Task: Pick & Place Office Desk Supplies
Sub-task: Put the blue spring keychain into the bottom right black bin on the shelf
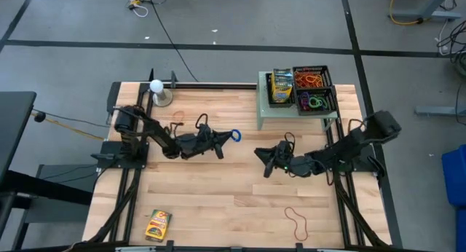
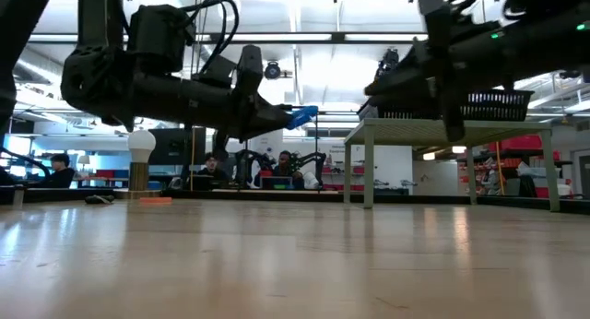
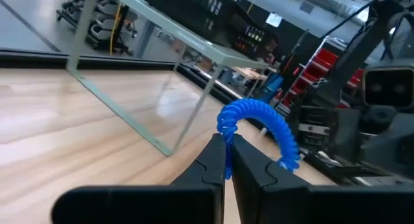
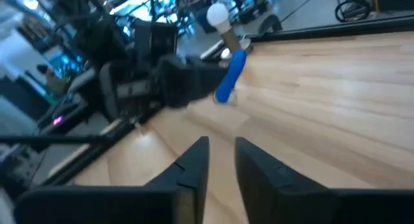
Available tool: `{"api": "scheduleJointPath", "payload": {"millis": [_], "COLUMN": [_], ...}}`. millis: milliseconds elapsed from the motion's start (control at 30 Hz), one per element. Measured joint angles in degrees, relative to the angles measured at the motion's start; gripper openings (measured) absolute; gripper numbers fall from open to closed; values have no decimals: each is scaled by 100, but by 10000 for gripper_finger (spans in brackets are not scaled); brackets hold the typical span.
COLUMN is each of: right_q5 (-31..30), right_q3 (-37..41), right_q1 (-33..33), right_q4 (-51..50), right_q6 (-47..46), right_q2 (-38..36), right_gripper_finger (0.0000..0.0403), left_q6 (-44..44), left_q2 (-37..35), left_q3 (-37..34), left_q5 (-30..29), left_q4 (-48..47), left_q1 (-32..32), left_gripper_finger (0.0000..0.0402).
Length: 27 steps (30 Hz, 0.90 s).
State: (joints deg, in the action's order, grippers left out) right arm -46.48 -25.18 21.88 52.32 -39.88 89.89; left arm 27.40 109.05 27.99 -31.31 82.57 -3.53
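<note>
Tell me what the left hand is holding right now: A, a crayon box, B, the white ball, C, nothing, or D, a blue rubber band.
D: the left hand is shut on a blue rubber band, which loops out past its fingertips in the left wrist view, and the high view shows the same blue loop at that arm's tip.

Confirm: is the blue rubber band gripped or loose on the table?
Gripped. The left gripper has its jaws shut on the blue rubber band, and in the low view the band hangs above the table.
</note>
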Motion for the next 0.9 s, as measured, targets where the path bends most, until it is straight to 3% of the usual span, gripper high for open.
{"api": "scheduleJointPath", "payload": {"millis": [233,367,633,900], "right_q5": [34,270,1152,1390], "right_q3": [-433,-497,-500,-500], "right_q1": [-438,-676,-1009,-1096], "right_q4": [-55,-65,-12,15], "right_q6": [15,-3,-181,-278], "right_q2": [420,429,428,426], "right_gripper_finger": [151,168,137,79], "left_q6": [-113,-306,-415,-557], "left_q2": [382,383,383,383], "left_q3": [406,470,491,496], "left_q5": [604,600,586,747], "left_q4": [69,64,61,61], "left_q1": [-9,-104,-138,-146], "left_gripper_finger": [13,13,13,13]}}
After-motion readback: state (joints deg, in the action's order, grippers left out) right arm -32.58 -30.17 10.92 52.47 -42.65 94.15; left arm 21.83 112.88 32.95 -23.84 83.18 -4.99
